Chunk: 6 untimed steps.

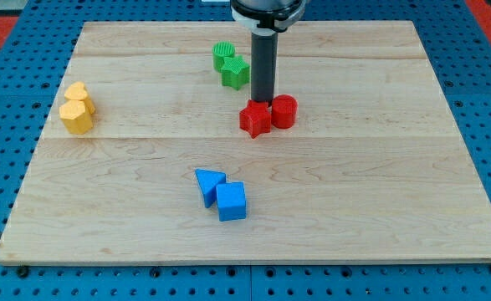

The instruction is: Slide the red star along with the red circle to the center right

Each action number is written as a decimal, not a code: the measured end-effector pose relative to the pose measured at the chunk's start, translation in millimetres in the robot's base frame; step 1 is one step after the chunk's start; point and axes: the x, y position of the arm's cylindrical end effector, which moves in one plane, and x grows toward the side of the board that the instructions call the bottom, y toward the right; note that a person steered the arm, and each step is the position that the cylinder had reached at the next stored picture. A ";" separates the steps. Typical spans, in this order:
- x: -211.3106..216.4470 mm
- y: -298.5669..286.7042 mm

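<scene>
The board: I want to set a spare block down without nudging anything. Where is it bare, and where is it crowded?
Bare: the view's right, beyond the red circle, and the bottom left, below the yellow blocks. Crowded: the middle top, where my tip touches the red star beside the green blocks. The blue blocks fill the bottom middle.

two red blocks [269, 114], two green blocks [230, 65], two yellow blocks [77, 109], two blue blocks [222, 194]

My rod [264, 67] hung straight down from the view's top, upright and dark, under a black-and-white mount [266, 12]. My tip [263, 101] stood at the table, just behind two red blocks, seemingly touching them.
</scene>
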 end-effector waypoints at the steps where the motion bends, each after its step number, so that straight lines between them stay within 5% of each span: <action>1: -1.0 -50.4; 3: 54.8 -32.5; 6: 16.4 24.8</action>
